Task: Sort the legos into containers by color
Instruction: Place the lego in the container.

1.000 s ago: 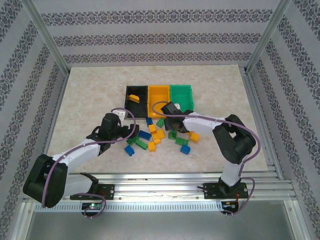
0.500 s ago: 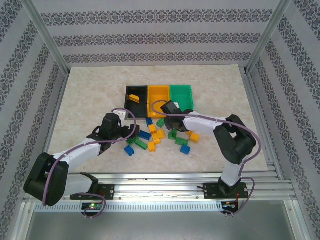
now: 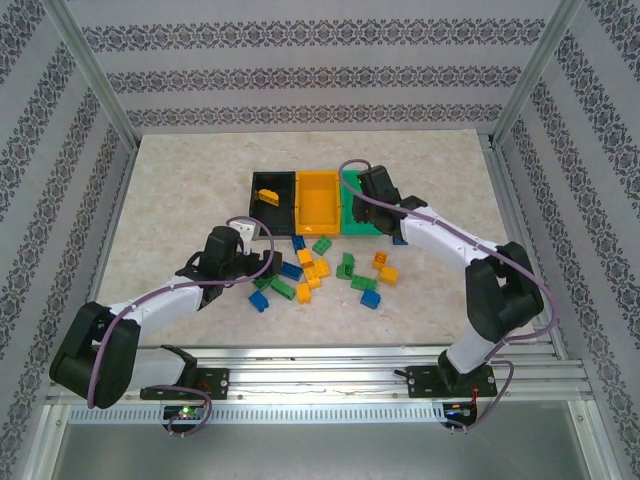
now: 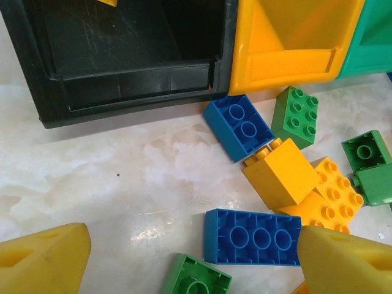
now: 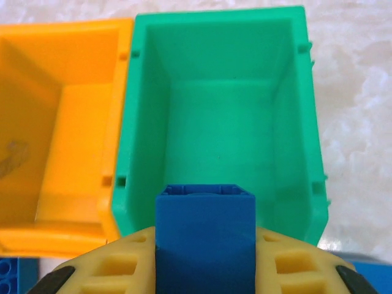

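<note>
Over the green bin [image 5: 223, 24] the right gripper [image 5: 205, 260] is squeezed tight on a blue brick [image 5: 205, 226], with one yellow pad [image 5: 110, 266] on each side of it. The brick sits above the near wall of that bin, and the bottom of the bin looks bare. Right next to the green bin, touching it, is the orange bin [image 5: 61, 122], and past that is the black bin [image 3: 272, 205]. A yellow brick [image 3: 267, 195] lies in the black bin. The rest of the legos [image 3: 320, 270] are in a loose heap on the marble table [image 3: 180, 180], just in front of the three bins. The left gripper [image 3: 262, 264] is low by the left side of the heap. Its two yellow fingers [image 4: 43, 257] are spread wide apart and hold nothing. Between them on the table lies a long blue brick [image 4: 254, 237], close to the right finger. A little farther off is a square blue brick [image 4: 239, 125], near the corner where the black and orange bins meet. A green brick [image 4: 296, 116] and a yellow block [image 4: 280, 174] lie beside it.
</note>
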Motion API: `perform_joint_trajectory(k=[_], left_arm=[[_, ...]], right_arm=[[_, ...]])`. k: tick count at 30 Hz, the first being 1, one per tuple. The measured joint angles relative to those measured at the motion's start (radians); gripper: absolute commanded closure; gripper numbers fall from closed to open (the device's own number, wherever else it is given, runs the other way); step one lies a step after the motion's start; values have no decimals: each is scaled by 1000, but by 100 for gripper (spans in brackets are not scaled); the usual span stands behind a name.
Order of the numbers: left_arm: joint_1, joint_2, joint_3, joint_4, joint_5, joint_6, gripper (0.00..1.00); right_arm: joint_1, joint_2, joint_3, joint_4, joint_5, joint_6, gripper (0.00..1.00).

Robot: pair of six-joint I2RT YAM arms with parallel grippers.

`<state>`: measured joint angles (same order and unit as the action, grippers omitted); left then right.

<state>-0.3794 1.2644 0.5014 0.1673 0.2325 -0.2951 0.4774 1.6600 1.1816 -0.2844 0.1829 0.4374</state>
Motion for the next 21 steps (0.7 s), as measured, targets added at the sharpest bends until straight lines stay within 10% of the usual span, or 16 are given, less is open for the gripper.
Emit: perform_joint_trajectory(k=[15, 21], left_arm=[[82, -76, -44, 9, -49, -74, 13], [166, -90, -94, 53, -20, -148, 14]], right_arm=[[-5, 72, 71, -19, -32, -26, 72], [-13, 105, 87, -27, -35, -40, 37]])
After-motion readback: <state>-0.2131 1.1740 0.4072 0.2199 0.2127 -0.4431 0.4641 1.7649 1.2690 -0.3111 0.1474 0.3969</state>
